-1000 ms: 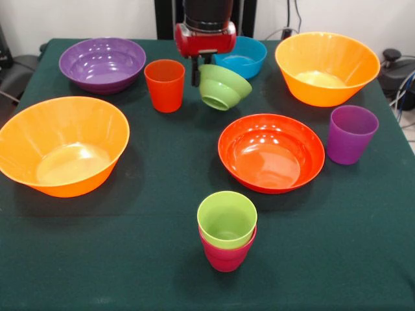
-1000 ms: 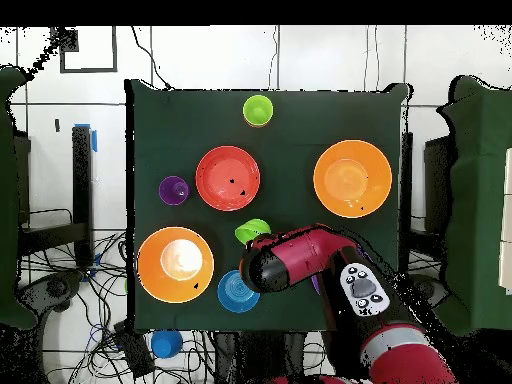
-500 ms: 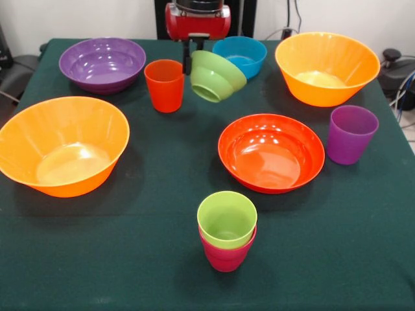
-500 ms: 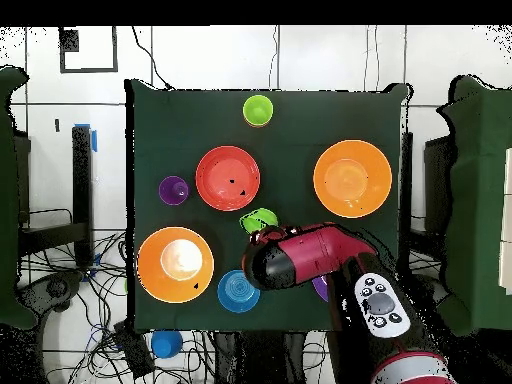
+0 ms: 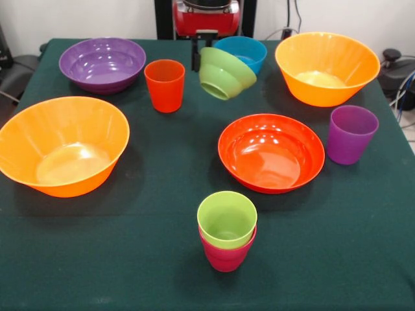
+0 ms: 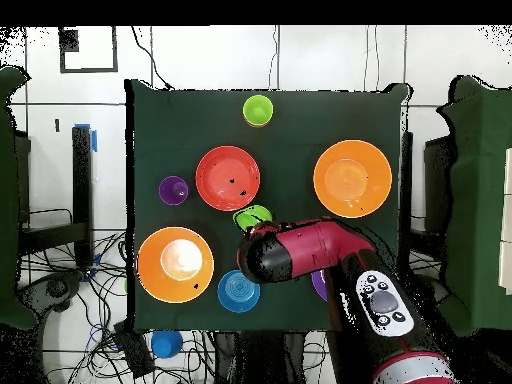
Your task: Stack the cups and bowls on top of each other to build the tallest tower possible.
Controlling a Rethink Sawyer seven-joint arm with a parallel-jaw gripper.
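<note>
Gripper (image 5: 195, 55) closed on tilted small lime green bowl (image 5: 224, 72), apparently lifted clear of the table (image 5: 162, 168), beside blue bowl (image 5: 243, 52)

Green table (image 5: 130, 259) set with bowls and cups

On the dark cloth sit two big orange bowls (image 5: 63, 145) (image 5: 327, 67), a purple bowl (image 5: 102, 63), a red-orange bowl (image 5: 271, 152) near the middle and a blue bowl (image 5: 241, 54) at the far side. An orange-red cup (image 5: 165, 85) and a purple cup (image 5: 351, 134) stand alone; a crimson cup (image 5: 226, 255) stands nearest, carrying a lime cup (image 5: 227, 219).
</note>
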